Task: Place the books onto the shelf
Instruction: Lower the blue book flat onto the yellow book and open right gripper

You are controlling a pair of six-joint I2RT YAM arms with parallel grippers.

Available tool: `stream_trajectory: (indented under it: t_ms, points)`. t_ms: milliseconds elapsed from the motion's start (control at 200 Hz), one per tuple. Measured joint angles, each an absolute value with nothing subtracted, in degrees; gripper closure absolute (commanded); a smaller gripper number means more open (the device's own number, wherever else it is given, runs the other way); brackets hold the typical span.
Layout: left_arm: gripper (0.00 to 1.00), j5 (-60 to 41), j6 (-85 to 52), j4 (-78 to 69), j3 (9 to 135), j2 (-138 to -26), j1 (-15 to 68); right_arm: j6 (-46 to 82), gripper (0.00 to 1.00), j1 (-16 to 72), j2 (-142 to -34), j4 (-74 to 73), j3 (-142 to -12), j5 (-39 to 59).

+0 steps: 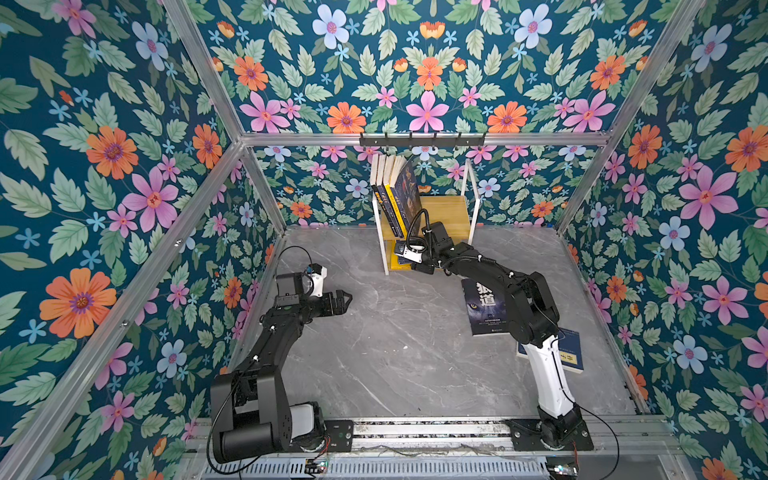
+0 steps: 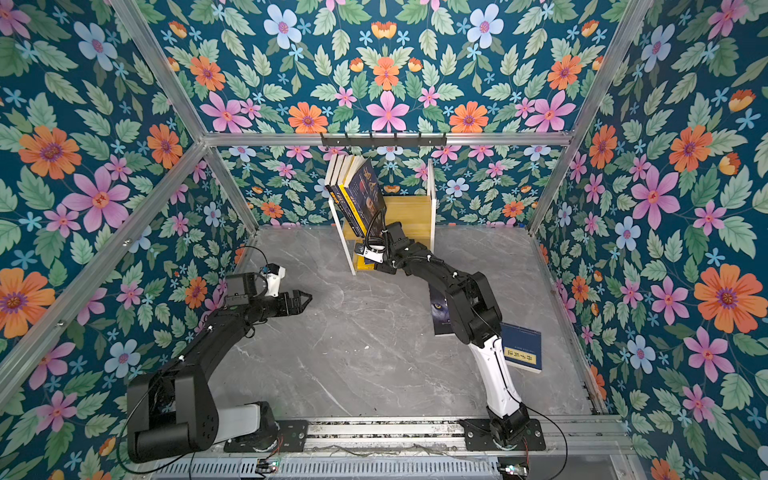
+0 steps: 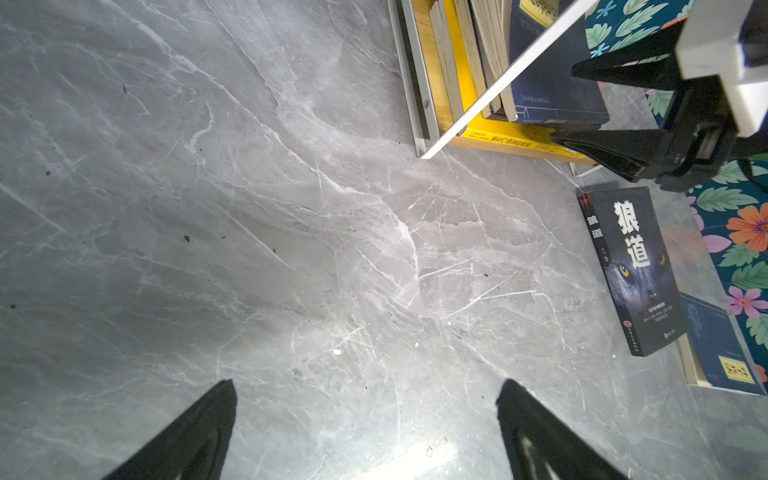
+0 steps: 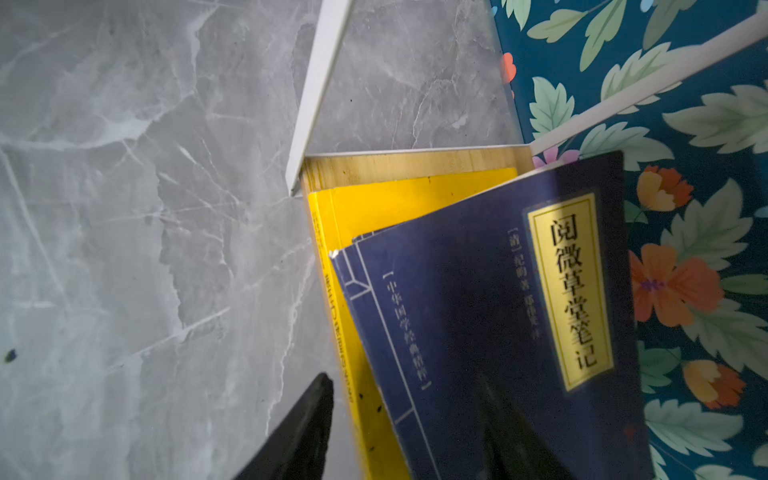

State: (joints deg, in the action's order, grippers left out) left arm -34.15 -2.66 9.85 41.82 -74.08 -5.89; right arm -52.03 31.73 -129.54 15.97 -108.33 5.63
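Right gripper (image 4: 405, 378) is at the lower tier of the shelf (image 1: 446, 208), jaws standing apart around the spine edge of the navy book (image 4: 478, 291). Nothing looks pinched, so I judge this to be the let-go of that book. It lies askew on the yellow book (image 4: 374, 199), which is flat on the lower board. On the upper tier, the upright row (image 1: 395, 187) leans against the shelf's left frame.

My next move should be to draw the arm straight back out of the tier without dragging the cover along.

2 books are left on the floor (image 1: 374, 353):
- The wolf-eye book (image 1: 484, 307) lies flat, partly under the right forearm and near the shelf front.
- The other navy book (image 2: 521, 347) lies beside that arm's white link.

Both are thin and flat on stone, so I expect to need an edge lifted before I can grip either.

Left gripper (image 3: 368, 384) hangs wide apart and empty over bare floor, well apart from every book.
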Motion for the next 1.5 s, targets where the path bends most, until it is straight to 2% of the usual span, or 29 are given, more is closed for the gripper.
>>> stream_trajectory:
  t_ms: [165, 375, 820, 1230, 1495]
  points:
    - [0.0, -34.2, -2.7, 9.8, 41.8, -74.0, -5.9, -49.7, 0.45, 32.5, -131.1, 14.8, -109.9, 5.7]
    - [0.0, -34.2, -2.7, 9.9, 41.6, -73.7, -5.9, -48.0, 0.53, 32.8, -131.8, 14.3, -110.8, 5.5]
    - [0.0, -34.2, -2.7, 9.8, 41.6, -73.7, -5.9, -46.5, 0.61, 32.9, -132.6, 11.8, -110.9, 2.8]
    - [0.0, -34.2, -2.7, 9.8, 41.5, -73.7, -5.9, -46.5, 0.58, 33.1, -132.7, 11.3, -110.8, 2.8]
    - [0.0, -34.2, -2.7, 9.8, 41.5, -73.6, -5.9, -47.2, 0.49, 33.2, -132.7, 10.9, -109.6, 2.9]
